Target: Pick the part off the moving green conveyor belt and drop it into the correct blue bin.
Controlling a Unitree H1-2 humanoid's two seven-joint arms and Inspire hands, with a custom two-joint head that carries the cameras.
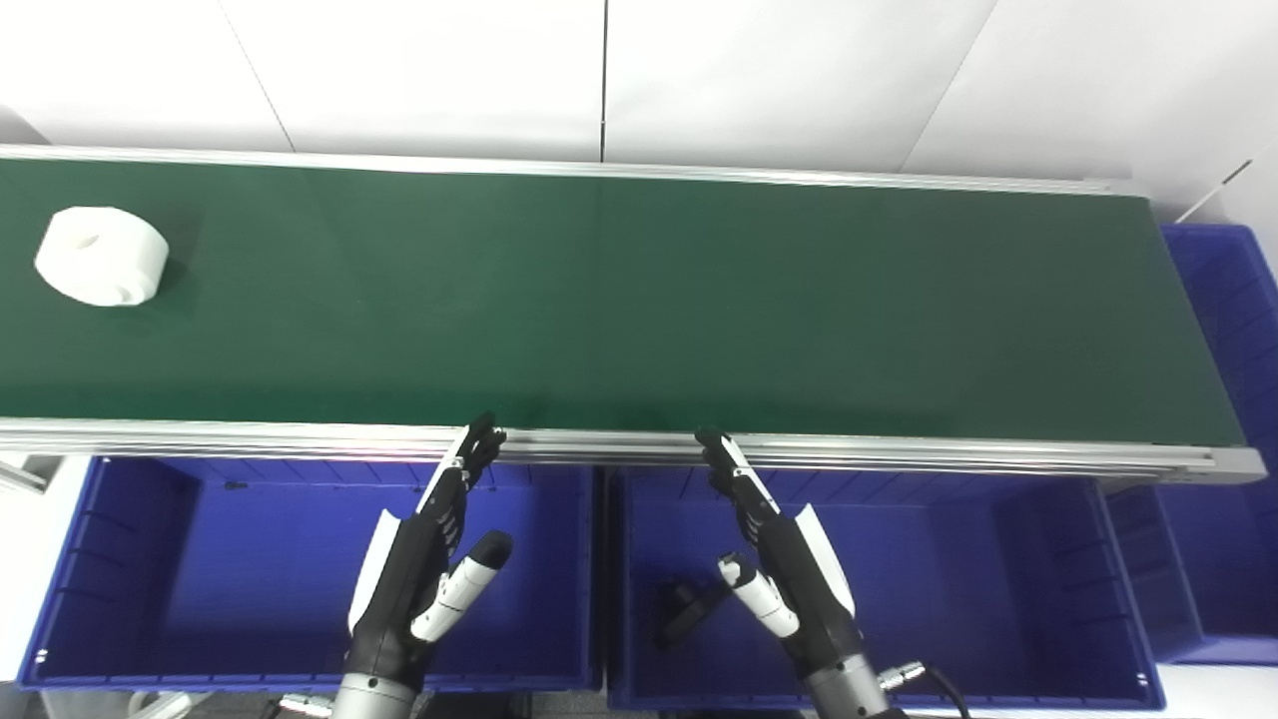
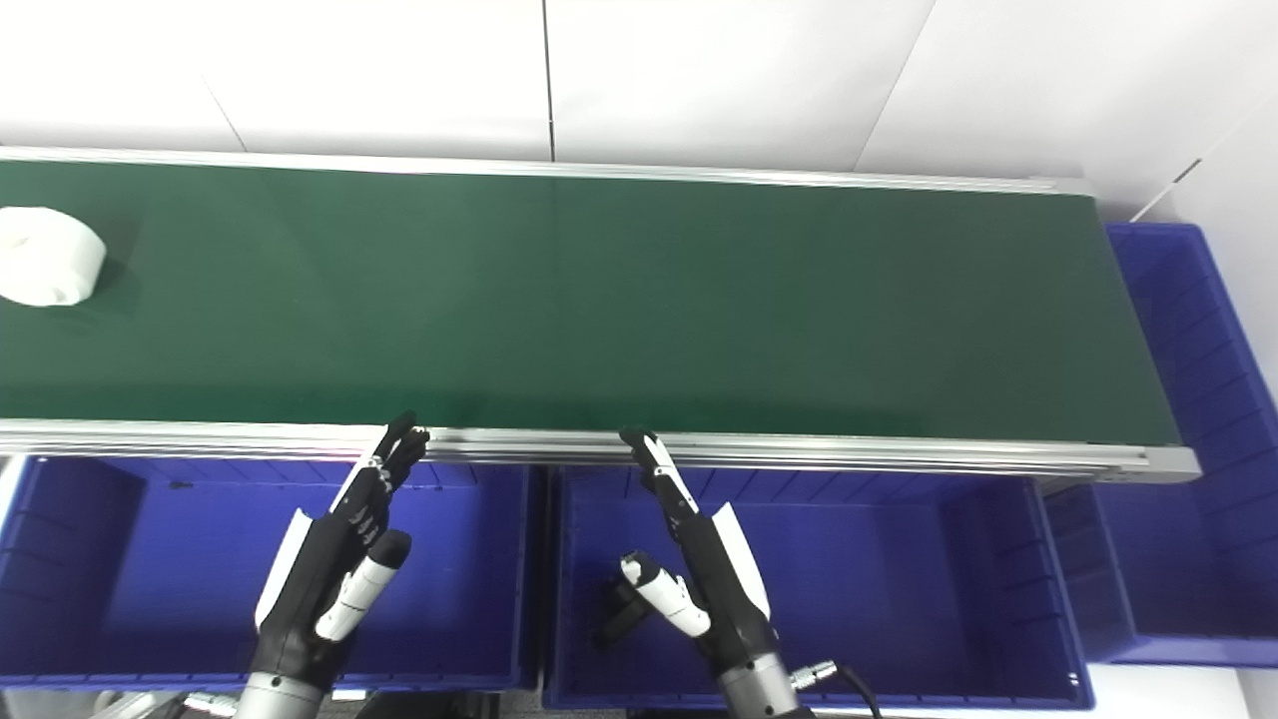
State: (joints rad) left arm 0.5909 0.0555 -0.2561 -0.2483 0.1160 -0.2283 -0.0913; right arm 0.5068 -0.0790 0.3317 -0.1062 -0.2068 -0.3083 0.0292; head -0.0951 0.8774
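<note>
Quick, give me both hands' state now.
Left hand: open, holding nothing.
Right hand: open, holding nothing.

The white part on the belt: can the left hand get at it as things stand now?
Probably not yet. The white part lies at the belt's far left end, well away from the open left hand, which hovers over the left bin. Nothing blocks the way across the green belt.

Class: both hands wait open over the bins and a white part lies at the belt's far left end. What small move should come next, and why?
Probably lift the left hand over the near rail toward the white part. It is the nearer hand, open and empty above the left bin. The right hand waits open over the middle bin, farther away.
</note>
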